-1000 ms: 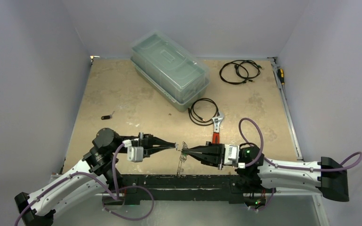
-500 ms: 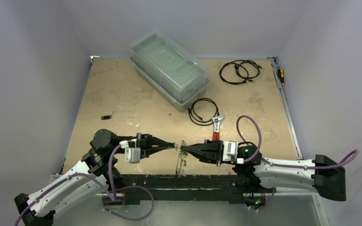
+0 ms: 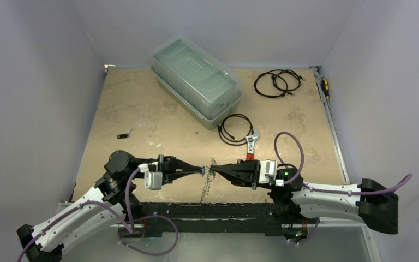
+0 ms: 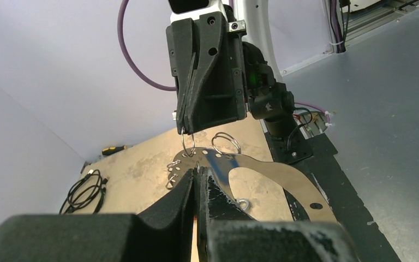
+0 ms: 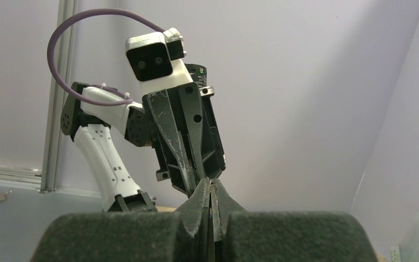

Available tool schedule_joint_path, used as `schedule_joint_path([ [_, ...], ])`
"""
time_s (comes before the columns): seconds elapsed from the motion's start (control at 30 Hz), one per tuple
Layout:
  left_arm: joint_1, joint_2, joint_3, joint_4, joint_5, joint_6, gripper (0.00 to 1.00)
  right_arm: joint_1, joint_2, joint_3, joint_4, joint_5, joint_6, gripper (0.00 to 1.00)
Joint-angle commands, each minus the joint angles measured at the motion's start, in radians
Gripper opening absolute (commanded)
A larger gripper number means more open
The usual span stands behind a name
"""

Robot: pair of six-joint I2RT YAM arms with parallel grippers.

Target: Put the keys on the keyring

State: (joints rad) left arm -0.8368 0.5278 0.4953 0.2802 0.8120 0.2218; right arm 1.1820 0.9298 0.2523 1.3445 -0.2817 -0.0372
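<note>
since a second ago my right gripper (image 3: 216, 171) had crept away from the near edge to meet my left gripper (image 3: 203, 171) tip to tip, left clamped on the keyring (image 4: 273, 172), right pinched seemingly on its small ring (image 4: 188, 143), the loop trailing toward that edge.
</note>
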Motion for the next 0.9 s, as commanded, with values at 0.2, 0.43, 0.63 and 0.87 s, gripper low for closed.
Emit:
schedule_joint_path([
  [0.2,0.009,-0.014,-0.004,0.031,-0.022,-0.001,0.0,-0.009,-0.003,-0.001,0.114,-0.065,0.068,0.0],
  [0.43,0.016,-0.038,-0.014,0.053,-0.025,-0.004,0.0,-0.009,0.047,-0.016,0.198,-0.069,0.122,0.0],
  [0.63,0.015,-0.039,-0.019,0.074,0.019,-0.014,0.0,-0.009,0.105,0.002,0.267,-0.054,0.139,0.0],
  [0.87,0.015,-0.039,-0.022,0.074,0.024,-0.017,0.0,-0.01,0.144,0.03,0.313,-0.071,0.153,0.0],
])
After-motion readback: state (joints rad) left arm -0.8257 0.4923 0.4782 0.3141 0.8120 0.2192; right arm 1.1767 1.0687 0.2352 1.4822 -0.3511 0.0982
